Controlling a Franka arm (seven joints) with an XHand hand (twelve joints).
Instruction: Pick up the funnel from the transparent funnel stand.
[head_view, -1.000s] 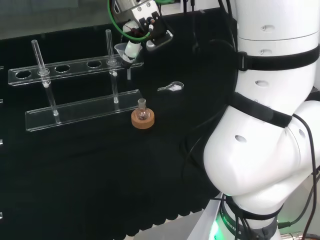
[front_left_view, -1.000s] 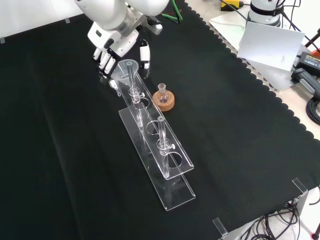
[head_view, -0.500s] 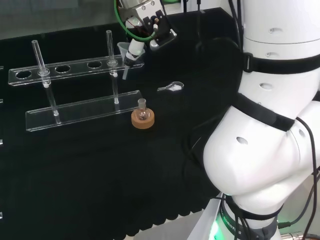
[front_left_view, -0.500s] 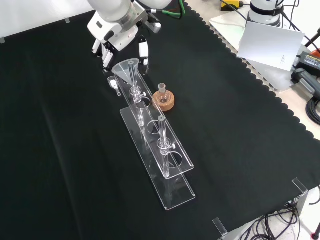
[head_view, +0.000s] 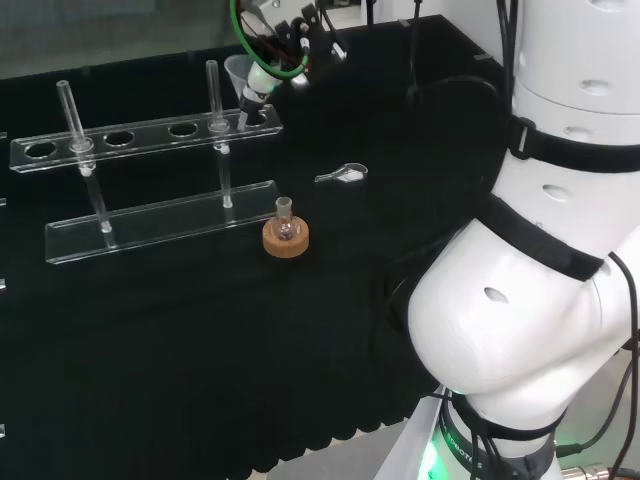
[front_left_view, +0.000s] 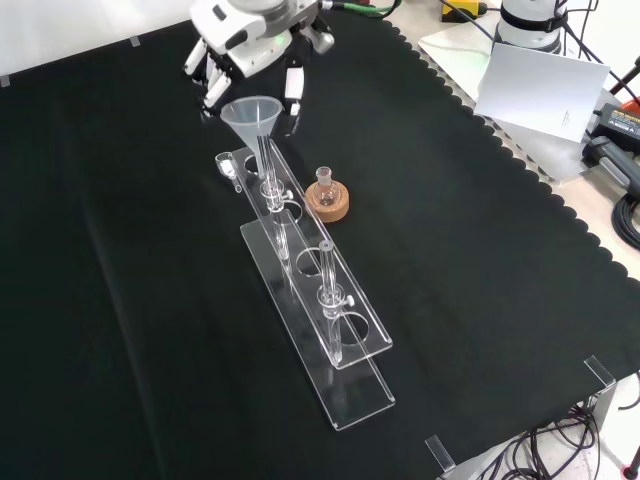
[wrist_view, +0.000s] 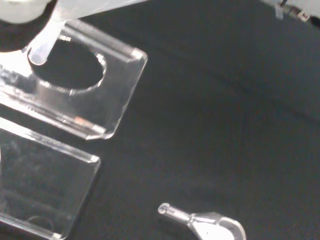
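The clear funnel (front_left_view: 251, 110) hangs tilted over the far end of the transparent stand (front_left_view: 352, 334), with the hand (front_left_view: 252, 28) shut on its cone from above; fingers (front_left_view: 212, 86) lie on one side and the thumb on the other. In the head view the hand (head_view: 285, 30) is at the top, and the funnel (head_view: 239, 73) leans left above the stand's upper shelf (head_view: 140, 134). The wrist view has the funnel's stem tip (wrist_view: 41, 50) just over the end hole of the shelf (wrist_view: 117, 92).
Two upright clear posts (head_view: 213, 95) rise from the stand. A small flask on a cork ring (head_view: 285, 236) stands just right of the stand's base plate (head_view: 160, 220) in the head view. A small clear scoop (head_view: 344, 174) lies on the cloth beyond it, also close by in the wrist view (wrist_view: 210, 226).
The hand has risen and drawn back with the funnel, lifting its stem up out of the end hole. The stand has shifted slightly on the cloth.
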